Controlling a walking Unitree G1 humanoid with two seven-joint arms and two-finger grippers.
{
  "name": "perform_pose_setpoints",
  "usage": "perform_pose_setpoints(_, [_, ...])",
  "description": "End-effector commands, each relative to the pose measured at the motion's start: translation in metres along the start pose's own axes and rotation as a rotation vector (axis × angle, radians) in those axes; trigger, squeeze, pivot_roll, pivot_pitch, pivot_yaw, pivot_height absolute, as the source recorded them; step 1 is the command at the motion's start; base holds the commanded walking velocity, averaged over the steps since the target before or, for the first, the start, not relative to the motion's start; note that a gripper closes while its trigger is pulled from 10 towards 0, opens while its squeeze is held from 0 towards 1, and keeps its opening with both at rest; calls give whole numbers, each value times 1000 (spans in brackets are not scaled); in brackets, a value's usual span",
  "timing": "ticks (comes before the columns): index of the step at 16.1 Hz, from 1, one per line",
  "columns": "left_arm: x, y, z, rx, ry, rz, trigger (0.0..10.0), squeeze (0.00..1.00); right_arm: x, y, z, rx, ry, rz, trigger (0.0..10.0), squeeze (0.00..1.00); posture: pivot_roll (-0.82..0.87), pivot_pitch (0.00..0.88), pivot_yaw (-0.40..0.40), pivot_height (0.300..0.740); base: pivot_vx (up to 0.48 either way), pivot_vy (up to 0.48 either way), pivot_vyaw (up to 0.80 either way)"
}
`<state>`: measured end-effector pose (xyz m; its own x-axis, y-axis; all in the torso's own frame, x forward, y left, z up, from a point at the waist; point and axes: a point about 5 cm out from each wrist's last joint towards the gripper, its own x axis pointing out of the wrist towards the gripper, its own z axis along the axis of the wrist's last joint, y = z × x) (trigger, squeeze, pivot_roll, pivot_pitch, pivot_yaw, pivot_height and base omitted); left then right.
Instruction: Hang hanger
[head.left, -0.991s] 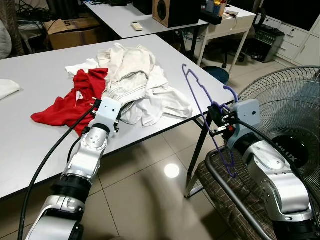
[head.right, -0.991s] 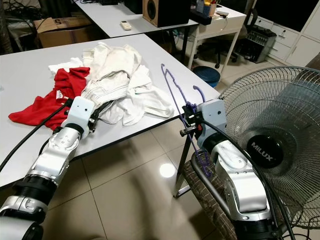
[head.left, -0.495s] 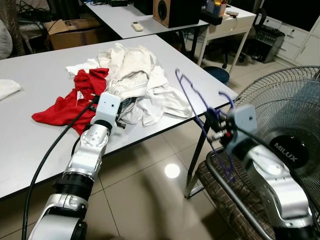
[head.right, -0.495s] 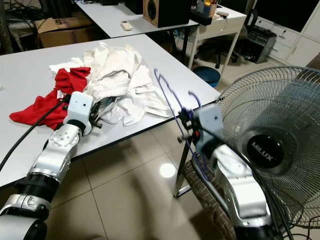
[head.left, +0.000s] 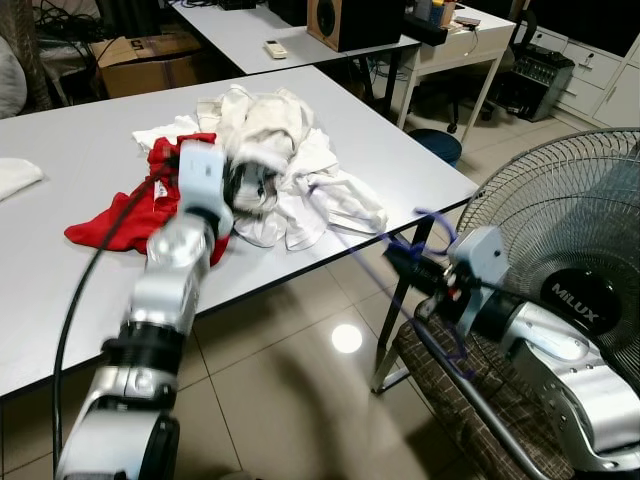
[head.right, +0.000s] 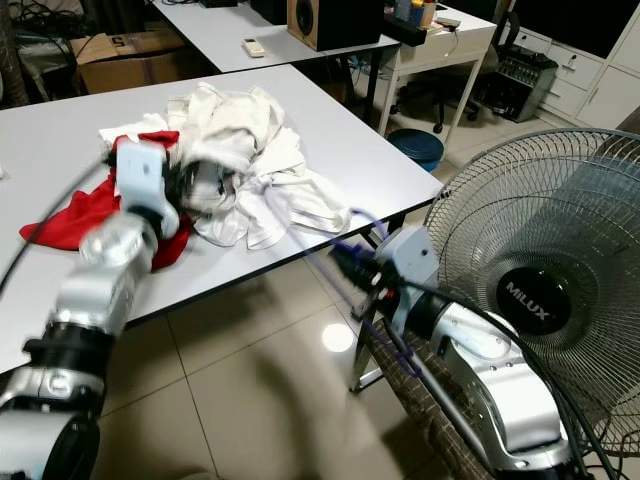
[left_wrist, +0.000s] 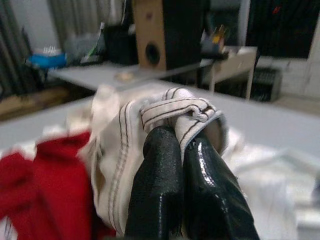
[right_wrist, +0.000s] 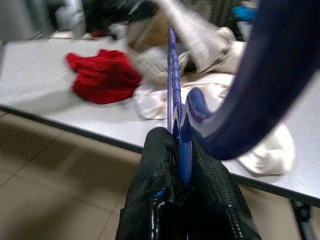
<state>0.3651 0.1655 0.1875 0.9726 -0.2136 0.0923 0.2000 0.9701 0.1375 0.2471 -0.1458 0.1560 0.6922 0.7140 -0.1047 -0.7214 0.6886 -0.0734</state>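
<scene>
Right gripper (right_wrist: 182, 165) clamped on purple hanger (right_wrist: 172, 85), near the neck; hook curving up beside the fingers in the right wrist view. Hanger blurred in the head views, tilted low and pointing left toward the table edge, off the table's near right corner and above the chair seat (head.left: 470, 400). Held by the neck, probably so both shoulders stay free to enter a garment.

Left gripper (left_wrist: 175, 165) closed on a fold of the cream striped garment (left_wrist: 175, 107), pinched at a hemmed edge. Gripper raised over the clothes heap on the grey table (head.left: 60, 290); arm blurred. Lifted edge likely meant to separate this piece from the pile and offer an opening to the hanger.

Clothes heap mid-table: white and cream garments (head.left: 300, 190), red shirt (head.left: 110, 215) to their left, partly under them. Small white cloth (head.left: 15, 175) at the far left edge, well apart.

Standing fan (head.left: 570, 250) just right of the right arm, close enough to snag the hook on a wide swing. Speaker (head.left: 345, 20) and remote (head.left: 274, 48) on the far table, not involved.

Judged stage: hanger and garment each in hand, not yet joined; no rail to hang on made out.
</scene>
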Motion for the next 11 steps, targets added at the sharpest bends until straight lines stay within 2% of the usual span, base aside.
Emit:
perform_pose_setpoints(1, [5, -4, 27, 13, -88, -40, 0, 0, -1, -3, 1, 17, -2, 7, 10000, 0, -108, 0, -39, 740, 0, 0, 0])
perform_pose_setpoints(2, [5, -5, 32, 29, -100, -57, 0, 0, 2, -6, -1, 22, 1, -7, 10000, 0, -94, 0, -43, 740, 0, 0, 0])
perform_pose_setpoints(5, [-2, -11, 66, 148, -150, -221, 0, 0, 26, -22, 1, 41, 11, -37, 10000, 0, -69, 0, -59, 740, 0, 0, 0])
perform_pose_setpoints(8, [-14, -17, 78, 215, -149, -314, 0, 0, 41, -30, 7, 47, -11, -11, 10000, 0, -36, 0, -93, 740, 0, 0, 0])
perform_pose_setpoints(11, [-15, -19, 82, 210, -145, -279, 0, 0, 50, -28, 13, 37, -38, 66, 10000, 0, -15, 0, -121, 740, 0, 0, 0])
